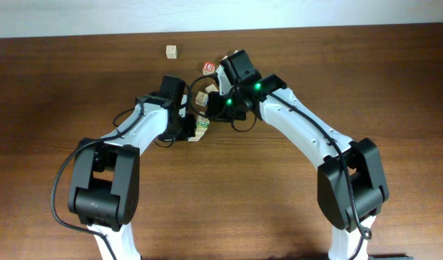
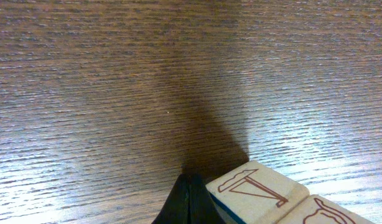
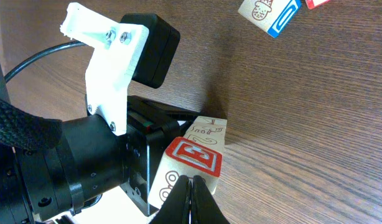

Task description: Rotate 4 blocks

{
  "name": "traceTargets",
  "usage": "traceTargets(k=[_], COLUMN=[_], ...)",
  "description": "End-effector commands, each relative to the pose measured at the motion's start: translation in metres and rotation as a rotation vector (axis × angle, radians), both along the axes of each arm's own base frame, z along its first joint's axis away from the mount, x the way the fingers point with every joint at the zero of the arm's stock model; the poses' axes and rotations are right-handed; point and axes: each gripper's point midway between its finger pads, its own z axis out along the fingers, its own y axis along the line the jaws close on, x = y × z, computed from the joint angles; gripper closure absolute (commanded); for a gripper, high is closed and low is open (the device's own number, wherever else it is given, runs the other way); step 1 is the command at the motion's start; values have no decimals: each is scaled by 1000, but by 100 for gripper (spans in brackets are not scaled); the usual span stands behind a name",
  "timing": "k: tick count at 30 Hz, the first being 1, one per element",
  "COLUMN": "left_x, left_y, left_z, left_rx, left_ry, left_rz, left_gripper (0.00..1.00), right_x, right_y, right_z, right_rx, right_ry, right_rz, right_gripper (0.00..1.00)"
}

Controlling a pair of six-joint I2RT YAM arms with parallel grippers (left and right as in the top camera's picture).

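Both grippers meet at a cluster of pale-wood blocks [image 1: 202, 97] at the table's middle back. My left gripper [image 2: 190, 202] is shut and empty. Its tips rest on the wood just left of a block [image 2: 256, 186] with a red line drawing on top and a blue side; a second block [image 2: 331, 213] adjoins it. My right gripper [image 3: 192, 202] is also shut, its tips in the air above a block [image 3: 194, 157] with a red letter face. Another block [image 3: 207, 129] lies just behind that one. In the overhead view the left gripper [image 1: 190, 130] sits beside a green-printed block [image 1: 202, 131].
A lone block [image 1: 171, 51] lies at the back left and a red-faced one [image 1: 208, 67] beside the right wrist. A blue-lettered block [image 3: 269, 14] and a red one [image 3: 315, 3] lie farther off. The left arm's black and white wrist [image 3: 110, 112] crowds the right gripper.
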Motion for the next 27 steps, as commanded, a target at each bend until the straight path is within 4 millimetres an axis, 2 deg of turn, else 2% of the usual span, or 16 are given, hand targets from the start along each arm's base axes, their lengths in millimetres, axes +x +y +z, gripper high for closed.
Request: traceTargets(k=[1,6,12,17,27], left_x=[-2,1,4,15,10], left_y=[-31,-12,-8,16,19], left_z=[11,11,12,18,17], left_rx=[-142,-137,-136,-136,-132], left_ry=[13,30,25,15,36], left_rz=[-47,1,5,59,62], left_gripper=[100,100,100,100,100], right_x=[-25,-29,-29,-29,-29], right_y=[17,22,21,21,29], right_z=[-26,-28,-28,-29,-28], right_rx=[-15,-29,-30,-35,-34], right_ry=[79,68,70,67,47], right_rz=[62,72,72,70,69], right_gripper=[96,96,96,96,96])
